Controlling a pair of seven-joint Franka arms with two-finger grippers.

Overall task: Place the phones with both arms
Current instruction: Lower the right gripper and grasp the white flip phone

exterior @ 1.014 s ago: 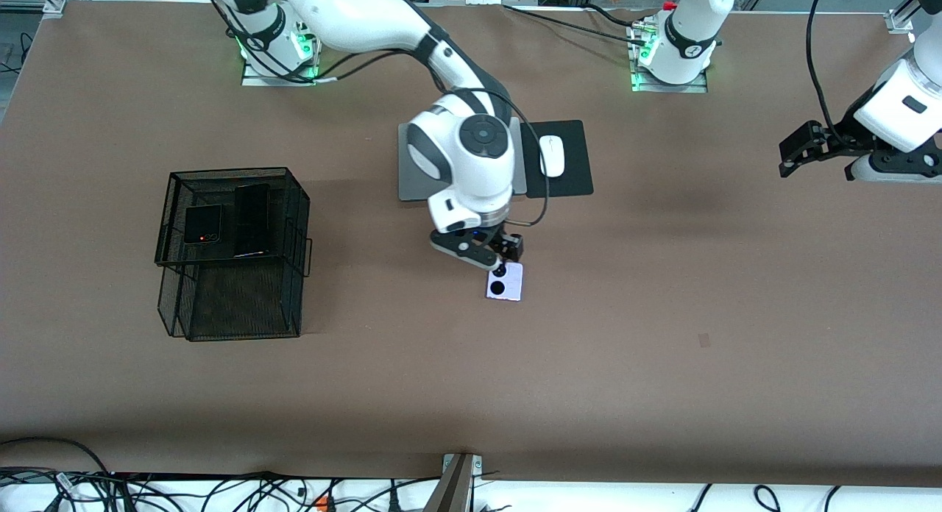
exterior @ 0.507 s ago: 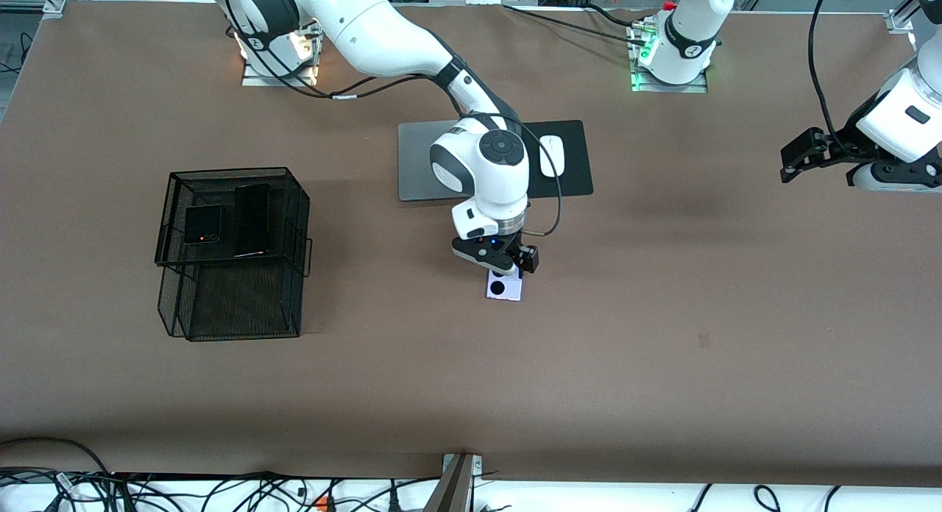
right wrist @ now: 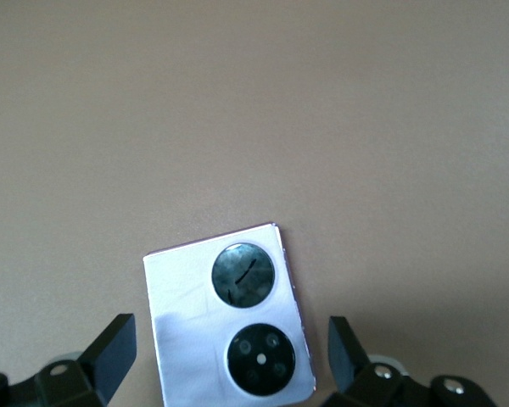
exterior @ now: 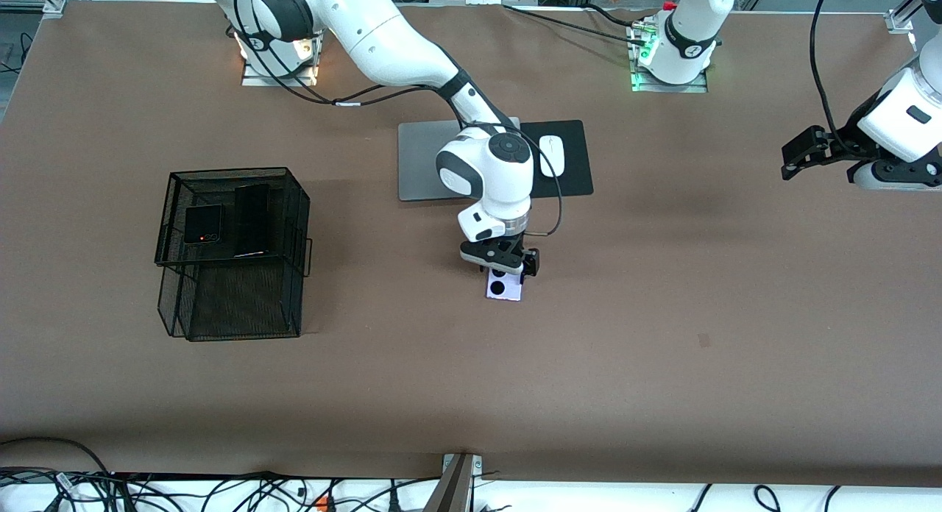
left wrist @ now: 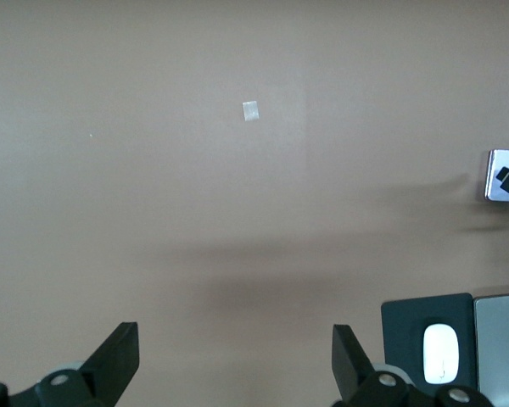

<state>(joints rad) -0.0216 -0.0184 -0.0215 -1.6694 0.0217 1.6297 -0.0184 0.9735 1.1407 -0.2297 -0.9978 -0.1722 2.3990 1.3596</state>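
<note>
The lilac-white phone (exterior: 505,288) with two black camera circles lies flat on the brown table; it also shows in the right wrist view (right wrist: 225,318). My right gripper (exterior: 506,268) hangs open just over its end toward the robots, fingers (right wrist: 110,348) on either side, not touching. The squarish black folded phone (exterior: 202,224) and the long slim black slab (exterior: 251,219) lie on the top tier of a black mesh rack (exterior: 280,185). My left gripper (exterior: 798,153) is open and empty, waiting in the air over the left arm's end of the table.
A grey laptop (exterior: 419,159) and a black mouse pad (exterior: 574,162) with a white mouse (exterior: 551,155) lie toward the robots from the lilac-white phone. The rack's lower tier (exterior: 239,302) holds nothing. A small pale mark (left wrist: 250,110) is on the table.
My right gripper has moved toward the front camera and lower, from beside the lilac-white phone's end to straddling it. The left gripper has barely shifted.
</note>
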